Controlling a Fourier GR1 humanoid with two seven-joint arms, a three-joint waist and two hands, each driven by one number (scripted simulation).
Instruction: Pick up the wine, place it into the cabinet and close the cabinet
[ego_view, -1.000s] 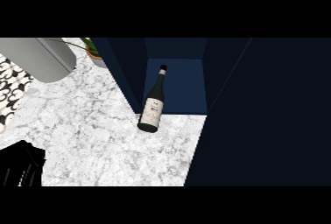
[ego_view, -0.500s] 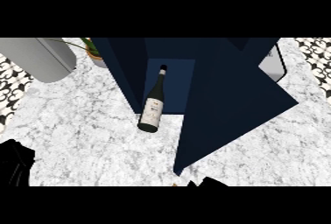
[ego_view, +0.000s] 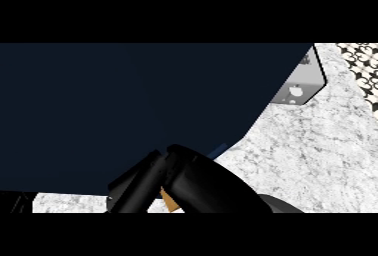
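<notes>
Most of the view, from 9 o'clock through 12 o'clock to the centre, is taken up by a flat dark navy cabinet door (ego_view: 133, 110), whose right edge is seen slanting from 1 o'clock down towards the centre. The white marbled worktop (ego_view: 303, 150) is shown from 3 o'clock to 5 o'clock, and a narrow strip of it is seen again under the door at 7 o'clock. The right hand (ego_view: 199, 182) is found at 6 o'clock, black, coming up from the lower edge; it is held with its fingers (ego_view: 140, 177) bent inwards and their tips laid against the lower part of the door, and a tan piece is seen between the fingers. A grey metal box (ego_view: 301, 85) is set on the worktop at 2 o'clock, touching the door's edge in the view. A strip of black-and-white patterned floor (ego_view: 362, 65) is shown beyond the worktop at 2 o'clock. At 8 o'clock only a dark corner of the left hand (ego_view: 15, 202) is shown, and whether it is wide or narrow cannot be told. The wine is not shown anywhere; where it lies cannot be told from this view.
</notes>
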